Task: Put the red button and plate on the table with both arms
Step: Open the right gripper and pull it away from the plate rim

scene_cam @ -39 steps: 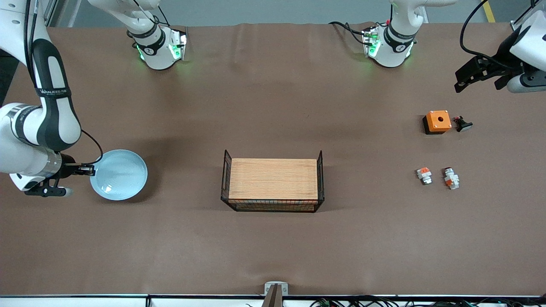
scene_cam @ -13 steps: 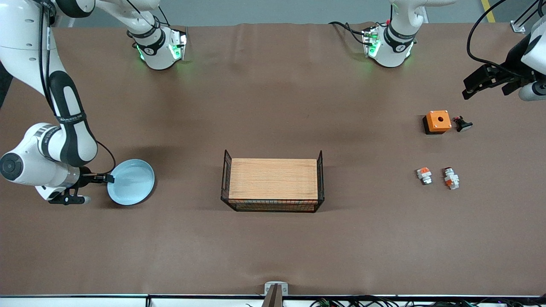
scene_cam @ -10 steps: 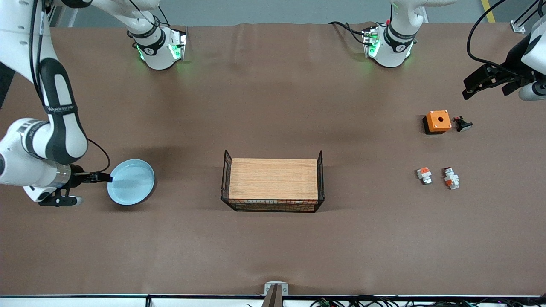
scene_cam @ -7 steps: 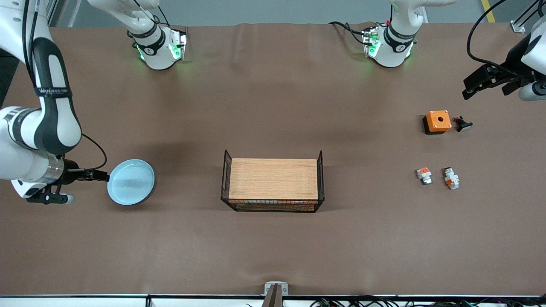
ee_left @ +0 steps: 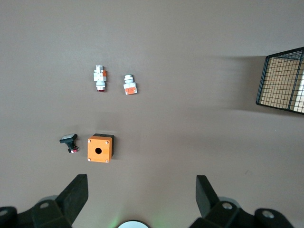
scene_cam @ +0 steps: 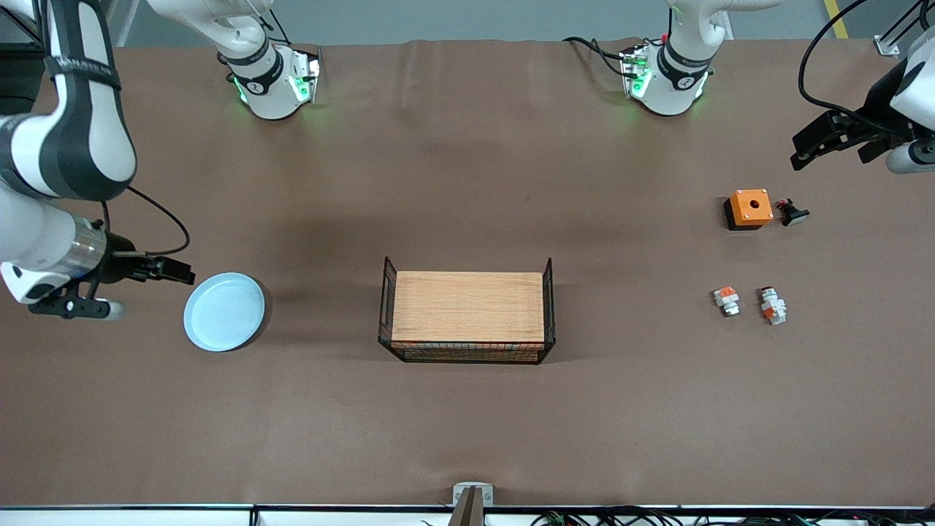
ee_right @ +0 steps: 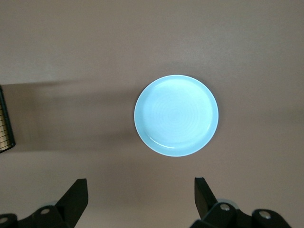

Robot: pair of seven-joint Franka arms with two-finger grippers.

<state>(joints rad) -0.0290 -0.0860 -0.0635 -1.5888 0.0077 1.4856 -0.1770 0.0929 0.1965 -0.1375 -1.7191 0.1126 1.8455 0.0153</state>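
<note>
From the front camera, the pale-blue plate [scene_cam: 224, 312] lies flat on the brown desk [scene_cam: 467, 409] toward the right arm's end, beside the wood-topped wire tray [scene_cam: 467, 318]. The right gripper [scene_cam: 175, 271] hangs above the desk just beside the plate, released and apart from it. Toward the left arm's end, the red button [scene_cam: 771, 305] lies on the desk beside a squarer white piece with an orange top [scene_cam: 726, 300]; farther from the camera sit an orange box with a round hole [scene_cam: 749, 209] and a small black part [scene_cam: 792, 212]. The left gripper [scene_cam: 811, 146] waits in the air above that end, released and empty.

In the left wrist view, the left gripper's fingers [ee_left: 76, 197] stand wide apart, with the red button [ee_left: 99, 78], the squarer piece [ee_left: 129, 85], the orange box [ee_left: 100, 148] and the black part [ee_left: 69, 141] all on the desk below.

In the right wrist view, the right gripper's fingers [ee_right: 76, 195] are spread wide, and the plate [ee_right: 176, 115] rests on the desk below, untouched.
</note>
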